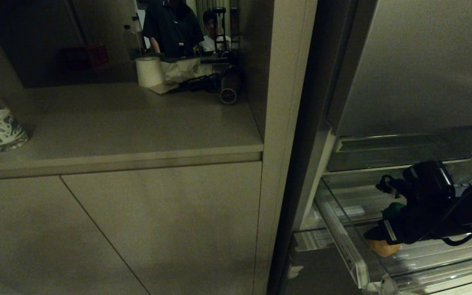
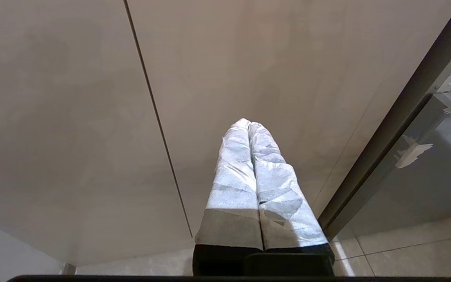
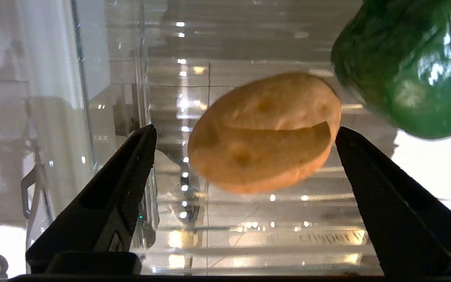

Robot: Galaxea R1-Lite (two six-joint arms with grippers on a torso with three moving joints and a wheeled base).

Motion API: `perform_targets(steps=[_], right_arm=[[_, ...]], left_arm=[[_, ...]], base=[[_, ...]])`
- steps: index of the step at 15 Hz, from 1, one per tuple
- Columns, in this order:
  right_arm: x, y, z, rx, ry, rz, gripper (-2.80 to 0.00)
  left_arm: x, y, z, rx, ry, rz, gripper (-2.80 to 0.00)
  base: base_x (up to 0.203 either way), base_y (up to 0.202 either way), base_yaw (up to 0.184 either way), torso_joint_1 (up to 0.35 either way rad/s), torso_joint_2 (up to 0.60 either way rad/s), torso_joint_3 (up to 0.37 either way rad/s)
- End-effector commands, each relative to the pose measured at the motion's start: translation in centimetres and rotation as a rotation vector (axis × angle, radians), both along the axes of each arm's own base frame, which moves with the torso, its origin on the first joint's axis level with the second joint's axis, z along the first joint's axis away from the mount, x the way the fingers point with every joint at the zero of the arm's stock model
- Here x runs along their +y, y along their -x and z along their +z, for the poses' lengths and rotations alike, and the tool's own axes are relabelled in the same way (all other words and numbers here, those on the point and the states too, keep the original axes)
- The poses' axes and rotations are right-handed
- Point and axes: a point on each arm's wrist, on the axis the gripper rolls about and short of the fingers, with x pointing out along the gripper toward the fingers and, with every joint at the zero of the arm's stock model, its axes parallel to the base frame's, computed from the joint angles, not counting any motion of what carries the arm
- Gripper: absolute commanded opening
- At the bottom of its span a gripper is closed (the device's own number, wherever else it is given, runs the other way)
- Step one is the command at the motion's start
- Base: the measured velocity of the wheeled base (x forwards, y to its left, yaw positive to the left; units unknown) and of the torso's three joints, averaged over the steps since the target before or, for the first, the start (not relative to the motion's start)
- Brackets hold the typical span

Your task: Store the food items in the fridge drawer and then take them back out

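The right gripper [image 3: 245, 137] was seen spread wide inside the fridge drawer [image 1: 352, 256], the potato [image 3: 262, 131] lying loose between its black fingers [image 3: 125, 176], long axis spanning the gap. The bell pepper [image 3: 409, 66] sat just beyond one finger. The left gripper [image 2: 249, 125] was parked shut.

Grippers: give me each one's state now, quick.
Left gripper: closed, empty.
Right gripper: open around the potato, not gripping it.

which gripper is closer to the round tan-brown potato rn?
Right. The right gripper is in the clear plastic fridge drawer, fingers open either side of the round tan-brown potato. The left gripper hangs shut by the beige cabinet door, outside the fridge.
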Motion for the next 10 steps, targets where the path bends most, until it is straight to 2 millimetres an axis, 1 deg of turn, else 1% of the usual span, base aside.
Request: perform_targets(steps=[1,10], right_arm=[[0.0,-0.5,-0.8,0.024,0.004,0.000,0.00],[-0.2,-1.2,-2.5,0.080,0.005,-0.016,0.00]], left_arm=[[0.0,0.0,0.0,0.000,0.000,0.001,-2.80],[0.0,0.0,0.0,0.000,0.000,0.000,-2.80]], base=[[0.000,0.000,0.000,0.000,0.00,0.000],[0.000,0.000,0.000,0.000,0.00,0.000]])
